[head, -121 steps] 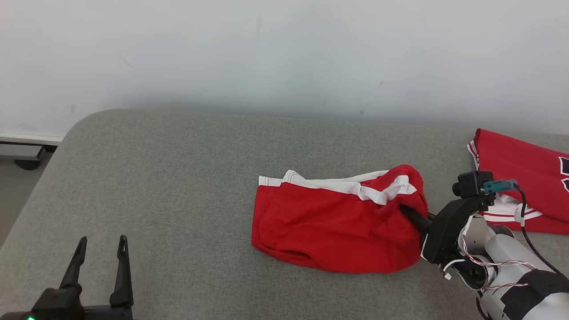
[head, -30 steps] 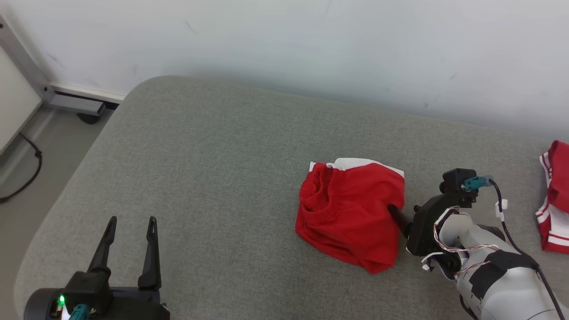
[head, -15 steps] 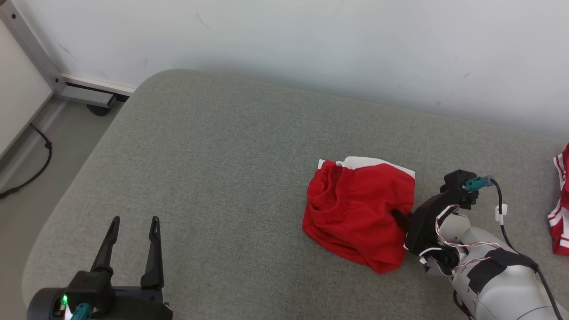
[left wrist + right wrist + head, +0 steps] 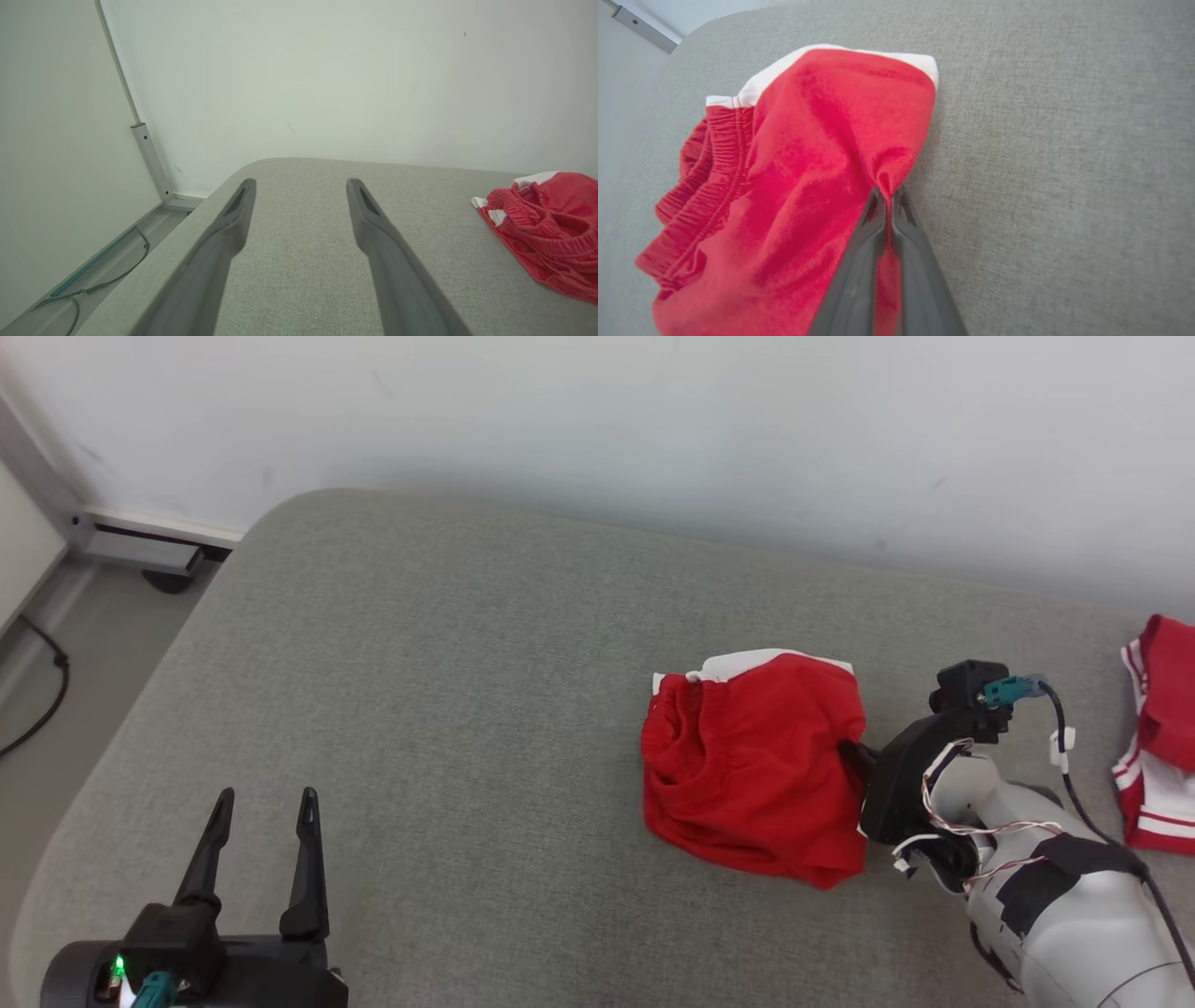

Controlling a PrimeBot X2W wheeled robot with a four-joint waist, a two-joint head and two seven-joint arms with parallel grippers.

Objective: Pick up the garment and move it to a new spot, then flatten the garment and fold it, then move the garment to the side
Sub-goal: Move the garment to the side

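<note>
Open grey padded surface (image 4: 448, 709) across left and centre, red garment (image 4: 747, 775) bunched right of centre, red-and-white jersey (image 4: 1162, 728) at right edge, white wall (image 4: 597, 420) closing the far side.

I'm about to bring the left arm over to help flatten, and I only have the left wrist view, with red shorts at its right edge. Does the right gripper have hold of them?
Observer: Yes. The right gripper is shut on a pinch of the red shorts, at the edge nearest that arm.
Operator: Is that side lifted?
Observer: Barely. The cloth puckers into a small peak at the fingertips, and the rest lies bunched on the grey cushion.
Operator: Anything beyond them?
Observer: A second red-and-white garment lies apart from the shorts, past the right arm at the head view's right edge.
</note>
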